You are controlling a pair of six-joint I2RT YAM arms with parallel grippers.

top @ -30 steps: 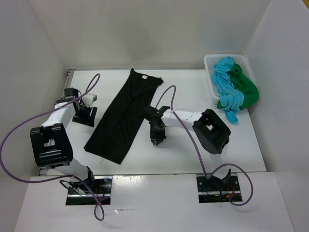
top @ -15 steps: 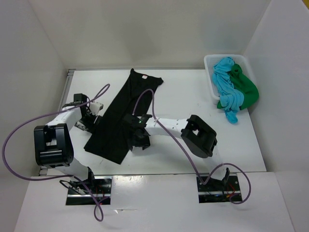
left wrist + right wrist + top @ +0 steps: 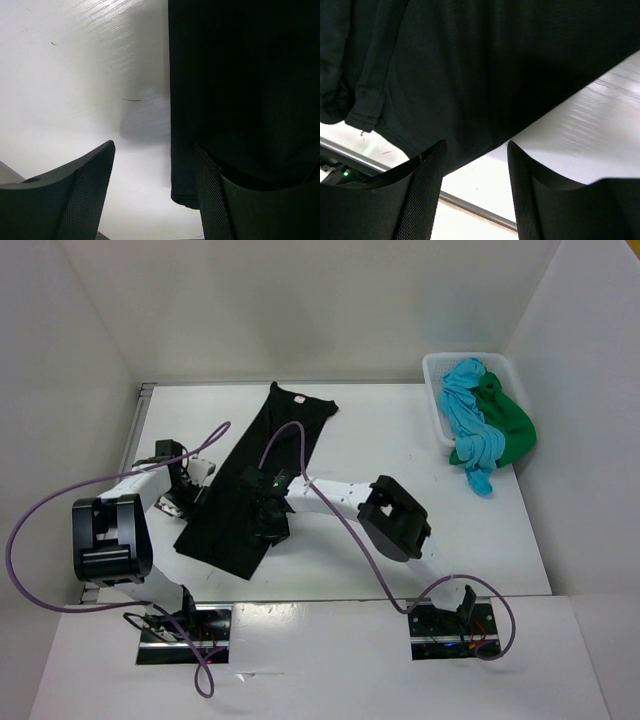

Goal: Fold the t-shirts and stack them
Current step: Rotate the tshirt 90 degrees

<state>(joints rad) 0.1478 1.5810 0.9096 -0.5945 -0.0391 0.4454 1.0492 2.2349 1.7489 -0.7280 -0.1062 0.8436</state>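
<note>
Straddling black t-shirt edges, left fingers, right fingers, both parted

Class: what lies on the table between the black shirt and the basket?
Nothing: bare table between black shirt and basket, per the top view.

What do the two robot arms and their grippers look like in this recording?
The left arm and right arm are both slim white links with bulky black boxy joint housings. A purple cable loops along each, down to a black base plate. The left gripper and right gripper have black curved fingers with a fine mesh texture.
</note>
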